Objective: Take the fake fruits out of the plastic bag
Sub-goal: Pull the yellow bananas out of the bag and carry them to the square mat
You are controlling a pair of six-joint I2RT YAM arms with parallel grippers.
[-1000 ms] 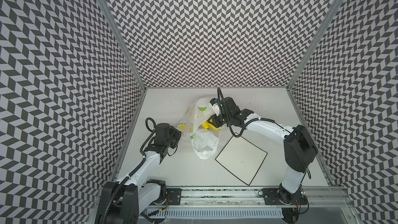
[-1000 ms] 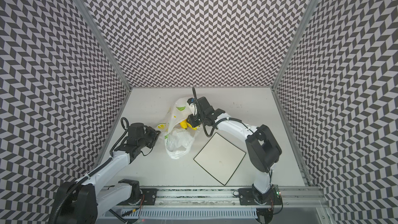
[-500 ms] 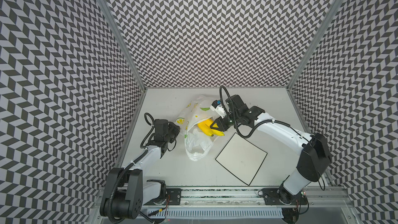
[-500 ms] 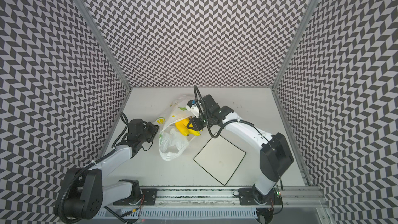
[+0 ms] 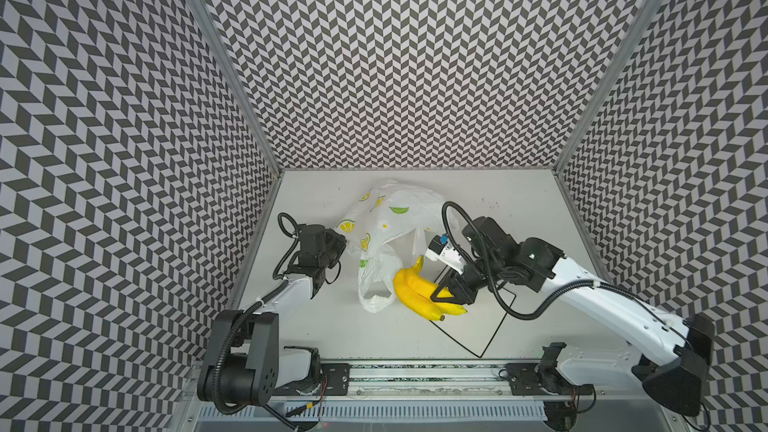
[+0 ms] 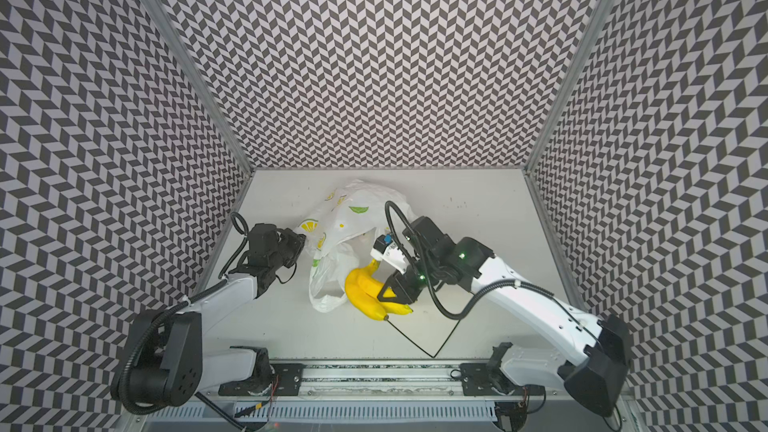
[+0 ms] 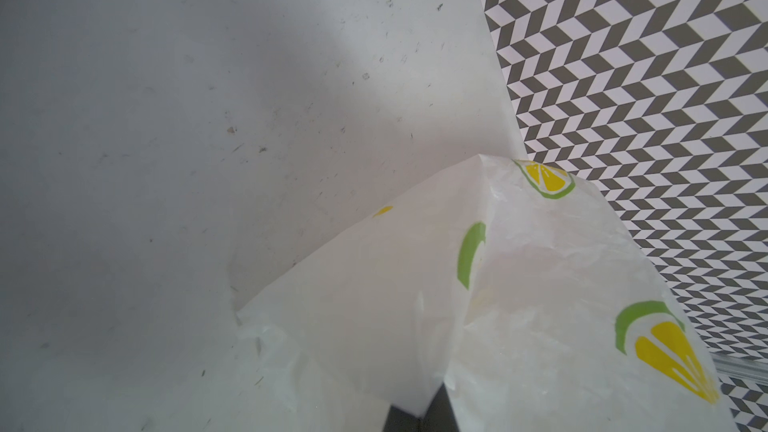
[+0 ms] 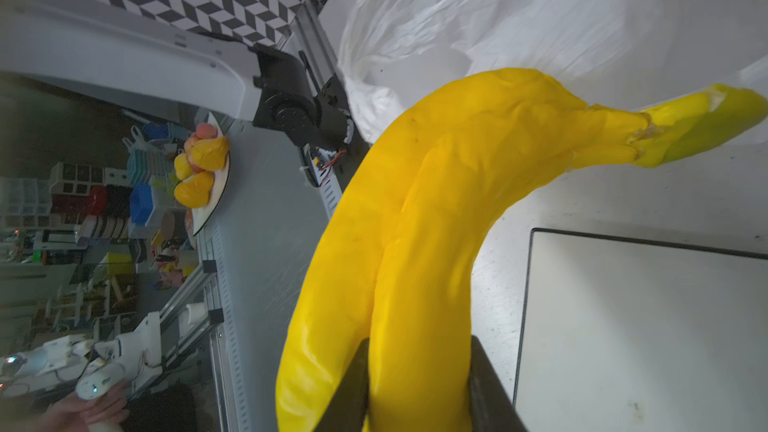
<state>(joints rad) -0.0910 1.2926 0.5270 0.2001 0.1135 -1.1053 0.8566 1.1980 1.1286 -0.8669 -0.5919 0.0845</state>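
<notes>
Bananas (image 5: 411, 288) held clear of the plastic bag (image 5: 390, 226)
On the white table (image 5: 519, 209), the bag lay crumpled towards the back, its edge pinched in the closed left gripper (image 5: 343, 243). The square black-rimmed plate (image 5: 478, 326) sat just beside it. The bananas hung outside the bag's mouth, over the plate's corner, one banana clamped in the right gripper (image 5: 446, 290).

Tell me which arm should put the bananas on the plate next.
Right. The right gripper holds the bananas, out of the plastic bag, at the plate's edge; the left gripper is pinching the bag.
</notes>
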